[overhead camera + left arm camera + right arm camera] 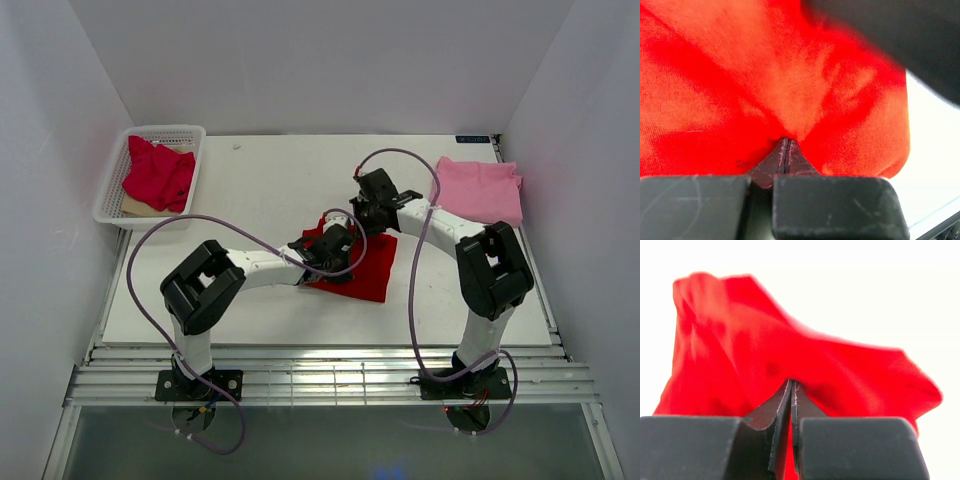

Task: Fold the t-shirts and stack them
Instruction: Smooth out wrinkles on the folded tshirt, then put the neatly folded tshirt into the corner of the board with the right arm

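Left claw (786, 147) is pinched tight on the soft bright red cloth t-shirt (368, 272), which lies in the middle of the white table (260, 180). Right claw (791, 387) pinches it too, just beside. Most of it spreads from both claws toward the near edge.

- white plastic mesh basket (112, 186), far left corner of the table
- tan flat piece (134, 207) in the basket's near end (cardboard or cloth, can't tell)
- white table (270, 180)
- small dark label (473, 139), table's far right edge
- ribbed metal rails (330, 375) along the near edge
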`<action>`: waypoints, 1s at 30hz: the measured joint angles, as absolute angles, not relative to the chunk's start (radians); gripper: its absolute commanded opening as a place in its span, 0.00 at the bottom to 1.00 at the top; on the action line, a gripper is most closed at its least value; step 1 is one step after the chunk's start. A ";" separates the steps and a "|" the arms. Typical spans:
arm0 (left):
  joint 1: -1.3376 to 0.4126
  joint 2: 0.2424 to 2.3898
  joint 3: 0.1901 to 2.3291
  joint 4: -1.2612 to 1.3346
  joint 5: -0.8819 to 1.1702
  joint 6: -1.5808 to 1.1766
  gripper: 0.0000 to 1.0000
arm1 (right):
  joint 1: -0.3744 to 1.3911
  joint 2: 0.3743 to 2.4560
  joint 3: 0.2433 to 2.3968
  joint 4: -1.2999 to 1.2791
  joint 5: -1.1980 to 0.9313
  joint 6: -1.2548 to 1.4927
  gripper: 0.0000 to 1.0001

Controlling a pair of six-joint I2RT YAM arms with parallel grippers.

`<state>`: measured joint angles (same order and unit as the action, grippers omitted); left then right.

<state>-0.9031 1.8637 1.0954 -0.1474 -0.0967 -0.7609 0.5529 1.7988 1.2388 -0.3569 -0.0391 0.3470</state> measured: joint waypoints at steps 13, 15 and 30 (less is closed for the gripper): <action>-0.942 1.855 1.131 -0.202 -0.097 -0.749 0.00 | 0.534 1.697 1.330 -0.412 0.202 0.299 0.43; -0.945 1.855 1.169 -0.234 -0.099 -0.743 0.00 | 0.534 1.579 1.256 -0.408 0.197 0.306 0.53; -0.943 1.832 1.337 -0.461 -0.336 -0.623 0.83 | 0.535 1.157 0.680 -0.369 -0.091 0.421 0.90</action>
<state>-0.9428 1.8324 1.3369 -0.4614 -0.3359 -0.6231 0.5350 1.1572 0.6796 -0.3691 -0.0910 0.4206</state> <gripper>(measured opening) 0.825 0.900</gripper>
